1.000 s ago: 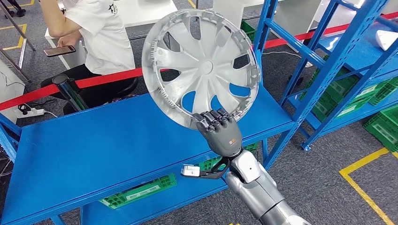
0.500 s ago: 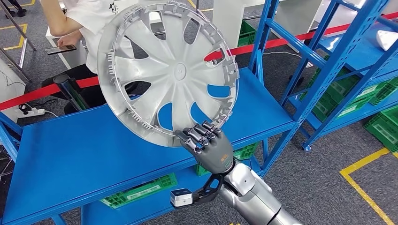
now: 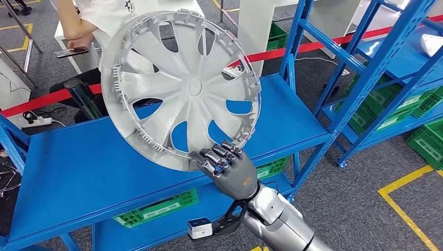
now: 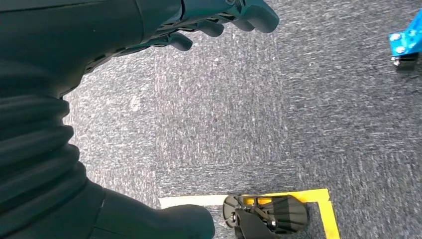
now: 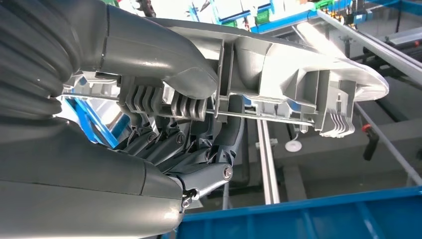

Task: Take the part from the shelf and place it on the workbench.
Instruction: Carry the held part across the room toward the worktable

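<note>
Carrying step: right hand gripping round silver plastic wheel cover by its rim, above blue metal shelf. Left hand empty, fingers loose. Next, probably: turn toward workbench, lower flat.

The right hand holds the wheel cover by its lower rim, tilted up over the blue table. Below the hand and out to its left the tabletop lies bare, giving open room to pass. To the hand's right a blue shelf upright rises close by (its slanted brace reaches further right). Beyond the cover stand a red barrier tape, a dark post and a seated person.
</note>
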